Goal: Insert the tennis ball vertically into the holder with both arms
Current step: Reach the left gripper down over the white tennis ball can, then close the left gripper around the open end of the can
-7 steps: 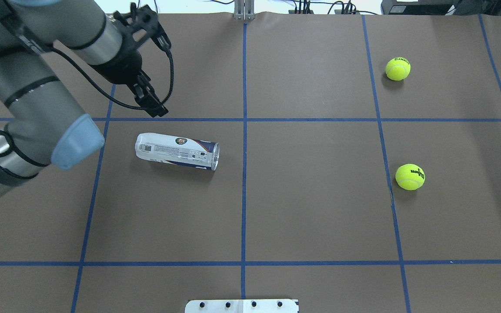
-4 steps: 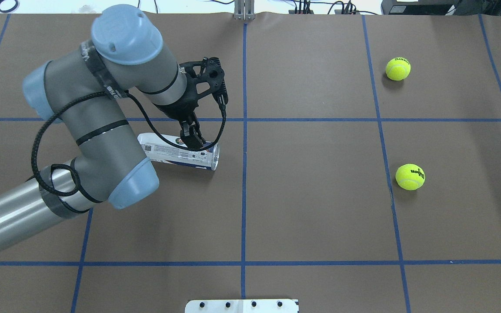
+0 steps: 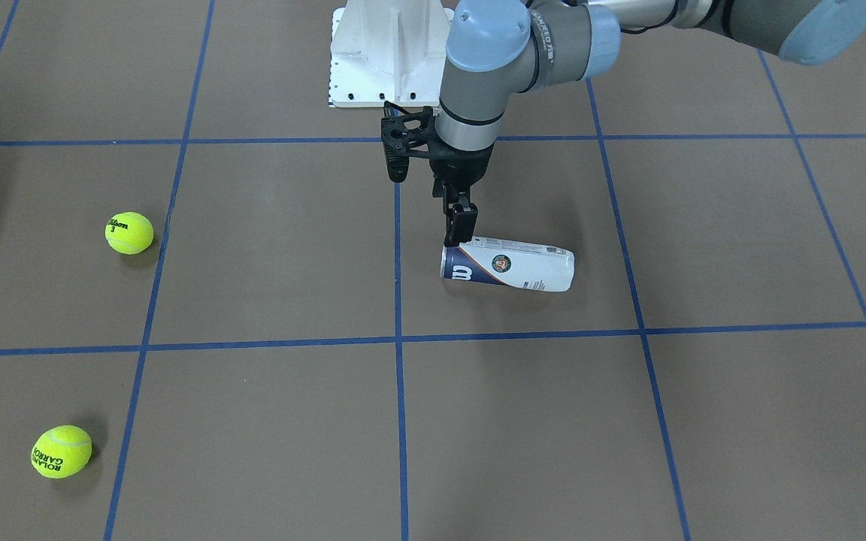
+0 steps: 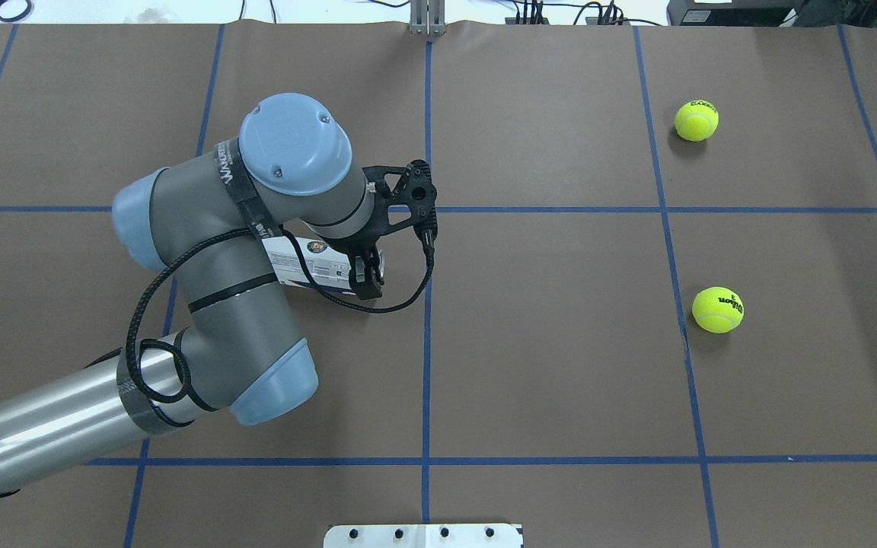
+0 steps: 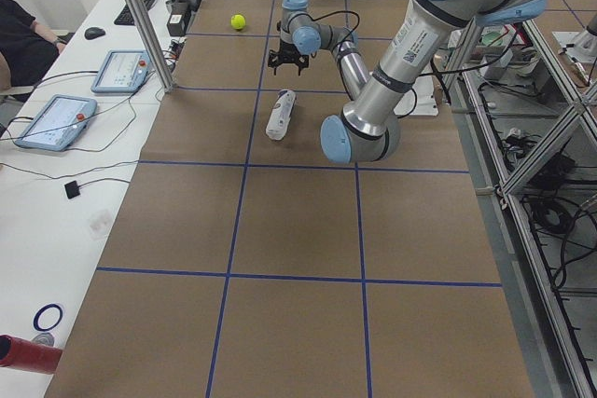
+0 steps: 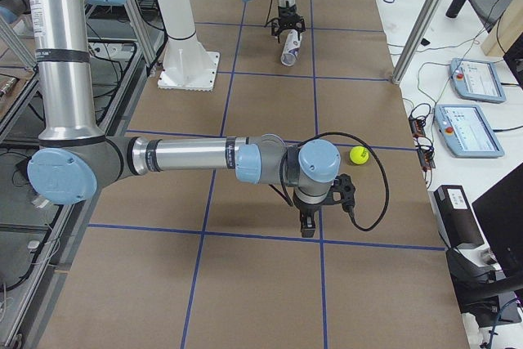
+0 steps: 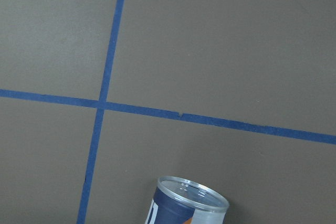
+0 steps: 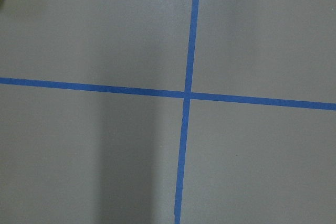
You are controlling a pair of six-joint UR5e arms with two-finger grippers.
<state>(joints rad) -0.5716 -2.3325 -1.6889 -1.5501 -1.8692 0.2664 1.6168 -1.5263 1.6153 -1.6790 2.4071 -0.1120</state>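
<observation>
holder (image 3: 508,268) lies on its side on table (image 3: 252,421), navy end twd centre tape line (image 3: 398,300). left gripper (image 3: 460,234) points down at that end's upper edge; fingers look narrow, but whether apart, together or touching can't be told. right gripper (image 6: 308,226) hangs high over table, well apart from holder; jaw state can't be told. wilson ball (image 3: 129,232) and roland garros ball (image 3: 62,451) sit loose, well apart from holder.
</observation>
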